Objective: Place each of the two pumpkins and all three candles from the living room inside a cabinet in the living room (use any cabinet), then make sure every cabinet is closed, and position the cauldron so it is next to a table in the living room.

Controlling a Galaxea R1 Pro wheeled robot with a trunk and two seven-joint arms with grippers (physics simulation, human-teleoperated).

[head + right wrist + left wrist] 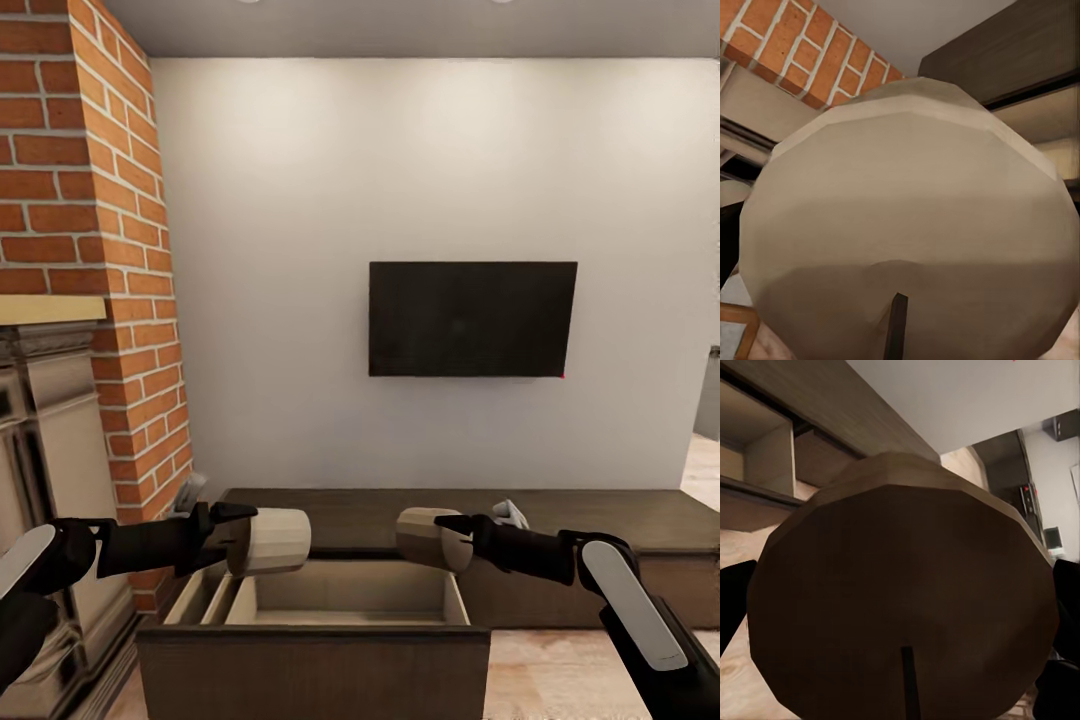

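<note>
Nearest us, our two arms reach forward over an open drawer [345,600] of the cabinet [560,520], each gripper holding a candle on its side above the drawer's pale interior.

Going by size, the pale wall [400,200] takes up most of the head view, with the red brick chimney [90,200] to its left and a stone-coloured fireplace surround [50,420] below the brick. The black television [472,318] hangs on the wall above the cabinet. The cabinet runs long and low along the wall, dark brown; its pulled-out drawer has a dark front [312,670] and a beige divided interior. Light wood floor [580,670] shows to the right of the drawer.

Our left gripper [240,528] pinches the left candle [275,541], a cream cylinder held above the drawer's left side; in the left wrist view its flat end [900,600] looks shaded brown, with the cabinet beyond it. Our right gripper [452,532] pinches the right candle [428,538] above the drawer's right side; in the right wrist view it [907,240] looks pale, with brick and cabinet behind. The two candles are near each other but apart, and neither touches the drawer.
</note>
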